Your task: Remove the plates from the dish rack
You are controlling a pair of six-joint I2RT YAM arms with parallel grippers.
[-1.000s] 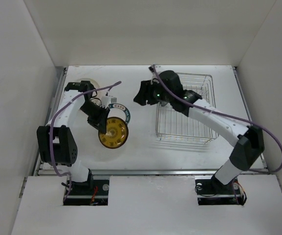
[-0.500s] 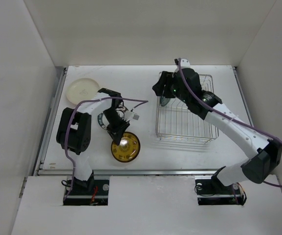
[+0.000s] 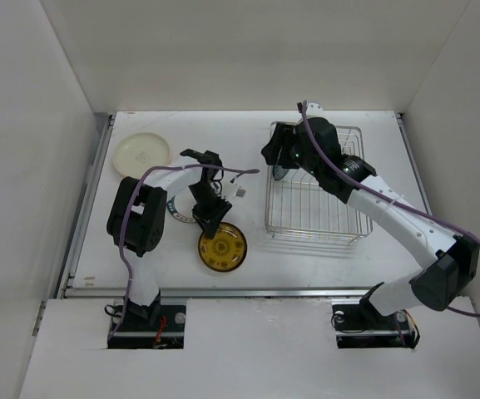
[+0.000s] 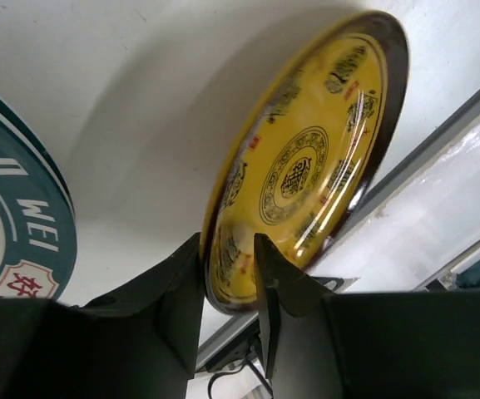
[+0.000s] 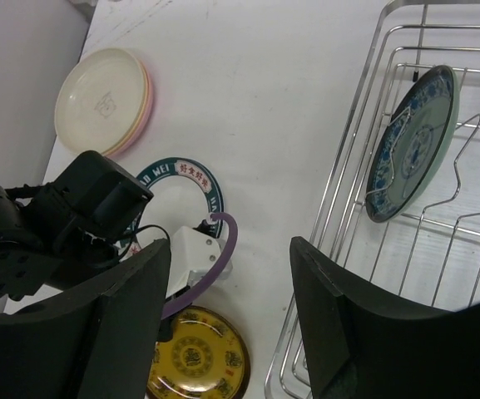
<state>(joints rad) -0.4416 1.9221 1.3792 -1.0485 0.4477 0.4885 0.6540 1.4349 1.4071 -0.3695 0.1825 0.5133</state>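
My left gripper [image 3: 209,223] is opening around the rim of the orange-yellow patterned plate [image 3: 222,248], low over the table's front middle. In the left wrist view the fingers are parting around the plate's [image 4: 306,166] near rim and it is tilted over the table. My right gripper [image 3: 281,162] is open and empty above the left edge of the silver wire dish rack [image 3: 314,237]. A small teal-blue patterned plate [image 5: 410,145] stands upright in the rack [image 5: 343,166], to the right of my right gripper [image 5: 230,245].
A white plate with a dark teal rim [image 3: 177,212] lies flat left of the yellow plate, partly under the left arm. A cream plate stacked on a pink one [image 3: 142,153] lies at the back left. White walls enclose the table.
My left gripper has carried the yellow plate right and toward the front. My right gripper swung from the table's middle to the rack's left edge, then held almost still.
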